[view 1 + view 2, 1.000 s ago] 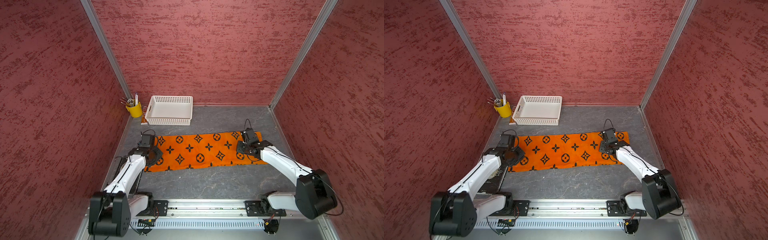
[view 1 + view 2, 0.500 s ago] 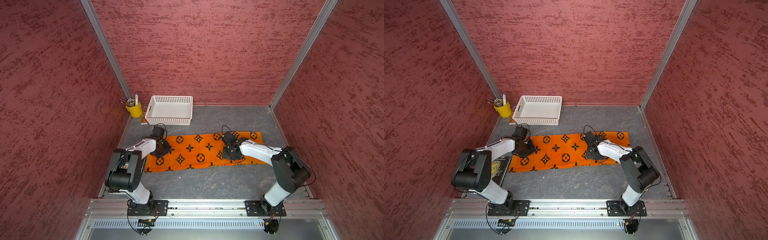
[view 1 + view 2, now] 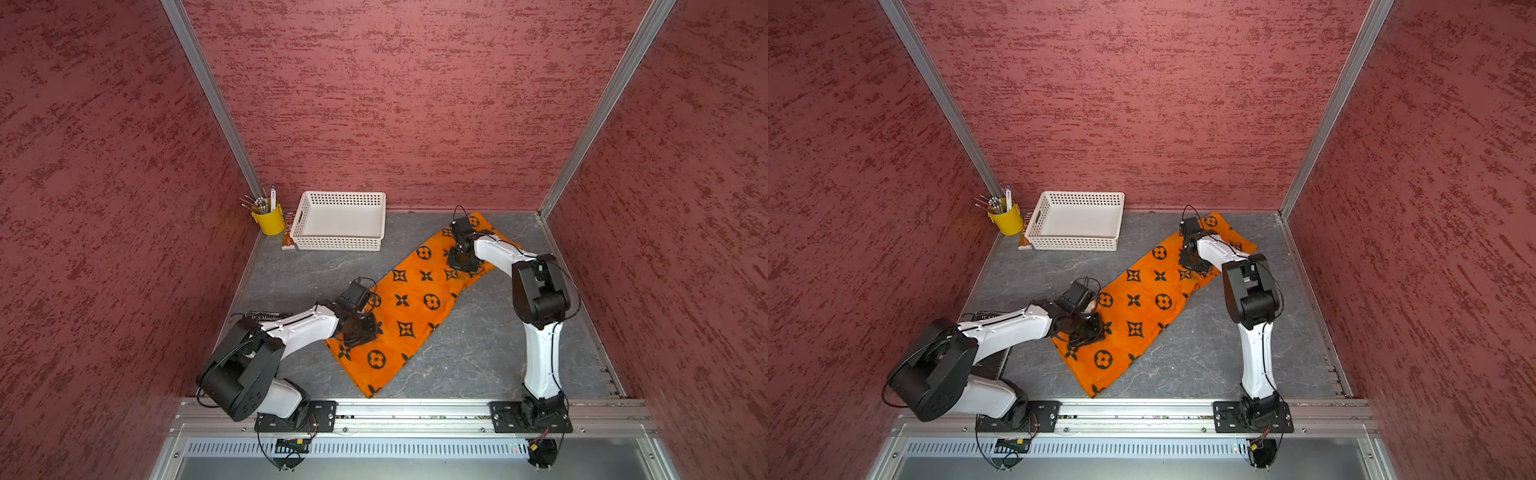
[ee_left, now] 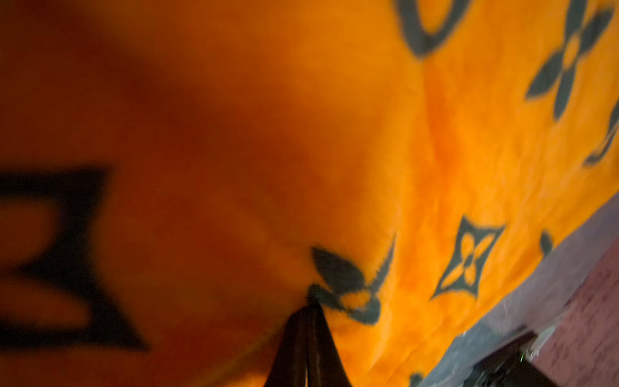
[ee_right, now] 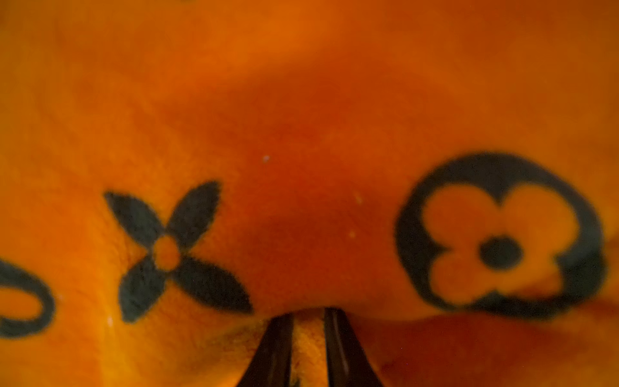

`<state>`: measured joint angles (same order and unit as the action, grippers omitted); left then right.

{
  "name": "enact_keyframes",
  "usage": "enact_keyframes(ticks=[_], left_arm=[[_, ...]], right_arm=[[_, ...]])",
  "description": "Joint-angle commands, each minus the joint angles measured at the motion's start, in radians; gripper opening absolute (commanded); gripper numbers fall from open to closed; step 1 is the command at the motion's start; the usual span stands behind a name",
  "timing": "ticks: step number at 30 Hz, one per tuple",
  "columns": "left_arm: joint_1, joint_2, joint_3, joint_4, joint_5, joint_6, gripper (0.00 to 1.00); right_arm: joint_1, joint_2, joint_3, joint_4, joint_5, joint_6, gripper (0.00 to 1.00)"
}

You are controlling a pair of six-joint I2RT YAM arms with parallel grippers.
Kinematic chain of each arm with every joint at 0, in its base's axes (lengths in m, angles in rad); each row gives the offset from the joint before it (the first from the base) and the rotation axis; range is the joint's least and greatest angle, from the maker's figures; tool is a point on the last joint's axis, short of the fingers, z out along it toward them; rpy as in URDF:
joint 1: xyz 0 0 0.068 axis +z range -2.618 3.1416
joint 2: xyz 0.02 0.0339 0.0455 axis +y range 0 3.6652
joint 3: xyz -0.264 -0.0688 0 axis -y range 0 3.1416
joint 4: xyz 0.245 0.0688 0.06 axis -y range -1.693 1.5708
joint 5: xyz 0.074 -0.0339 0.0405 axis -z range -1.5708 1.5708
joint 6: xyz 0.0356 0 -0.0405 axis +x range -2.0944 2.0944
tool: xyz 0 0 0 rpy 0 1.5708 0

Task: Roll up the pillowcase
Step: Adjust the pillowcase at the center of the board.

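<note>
The pillowcase (image 3: 415,307) (image 3: 1142,316), orange with black flower prints, lies flat and diagonal on the grey floor, from near centre to far right. My left gripper (image 3: 357,332) (image 3: 1088,328) sits low on its near left part. In the left wrist view the left gripper (image 4: 310,306) is shut, pinching a pucker of pillowcase (image 4: 435,167). My right gripper (image 3: 459,266) (image 3: 1190,266) presses on the far end. In the right wrist view the right gripper (image 5: 308,313) holds a ridge of pillowcase (image 5: 301,100) between its narrowly spaced fingers.
A white basket (image 3: 338,222) stands at the back wall, left of the cloth's far end. A yellow cup of pens (image 3: 269,216) fills the back left corner, with a brown packet (image 3: 288,237) beside the basket. A dark book (image 3: 266,318) lies under the left arm.
The pillowcase has swung from lying crosswise to a diagonal. The right gripper carried its end toward the back wall, and the left gripper dragged its end nearer and toward the middle.
</note>
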<state>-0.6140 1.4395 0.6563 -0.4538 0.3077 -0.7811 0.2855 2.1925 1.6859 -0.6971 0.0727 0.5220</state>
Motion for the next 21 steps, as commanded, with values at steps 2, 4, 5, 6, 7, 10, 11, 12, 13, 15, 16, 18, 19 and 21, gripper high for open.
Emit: enact_keyframes(ticks=[2, 4, 5, 6, 7, 10, 11, 12, 13, 15, 16, 18, 19, 21], left_arm=[[-0.007, -0.046, 0.075, -0.103, 0.023, 0.053, 0.11], [0.038, -0.074, 0.126, -0.145, 0.032, 0.094, 0.13], [0.069, -0.079, 0.153, -0.165, 0.041, 0.123, 0.15], [0.105, -0.082, 0.176, -0.184, 0.047, 0.154, 0.16], [0.136, -0.079, 0.189, -0.196, 0.055, 0.184, 0.17], [0.235, -0.043, 0.210, -0.238, 0.053, 0.290, 0.25], [0.257, -0.024, 0.210, -0.242, 0.051, 0.324, 0.28], [0.272, 0.000, 0.212, -0.243, 0.050, 0.349, 0.29], [0.275, 0.024, 0.215, -0.239, 0.054, 0.367, 0.29], [0.264, 0.070, 0.215, -0.218, 0.075, 0.387, 0.27], [0.254, 0.091, 0.211, -0.200, 0.089, 0.385, 0.23], [0.222, 0.121, 0.209, -0.182, 0.086, 0.373, 0.21], [0.204, 0.133, 0.209, -0.176, 0.076, 0.361, 0.20], [0.184, 0.159, 0.205, -0.162, 0.062, 0.326, 0.19]], right_arm=[[0.034, 0.020, 0.124, 0.000, -0.060, -0.071, 0.28], [0.050, -0.030, 0.096, 0.009, -0.045, -0.063, 0.29], [0.059, -0.067, 0.062, 0.019, -0.045, -0.061, 0.31], [0.073, -0.108, 0.021, 0.028, -0.039, -0.064, 0.32], [0.087, -0.145, -0.018, 0.033, -0.028, -0.062, 0.32], [0.139, -0.258, -0.172, 0.058, -0.022, -0.039, 0.35], [0.156, -0.286, -0.226, 0.068, -0.028, -0.022, 0.35], [0.172, -0.309, -0.278, 0.080, -0.035, -0.002, 0.35], [0.181, -0.321, -0.320, 0.092, -0.042, 0.018, 0.35], [0.194, -0.326, -0.392, 0.116, -0.049, 0.054, 0.35], [0.194, -0.322, -0.417, 0.127, -0.053, 0.070, 0.35], [0.194, -0.301, -0.430, 0.134, -0.039, 0.072, 0.35], [0.192, -0.285, -0.423, 0.134, -0.024, 0.065, 0.35], [0.186, -0.245, -0.387, 0.131, -0.004, 0.037, 0.35]])
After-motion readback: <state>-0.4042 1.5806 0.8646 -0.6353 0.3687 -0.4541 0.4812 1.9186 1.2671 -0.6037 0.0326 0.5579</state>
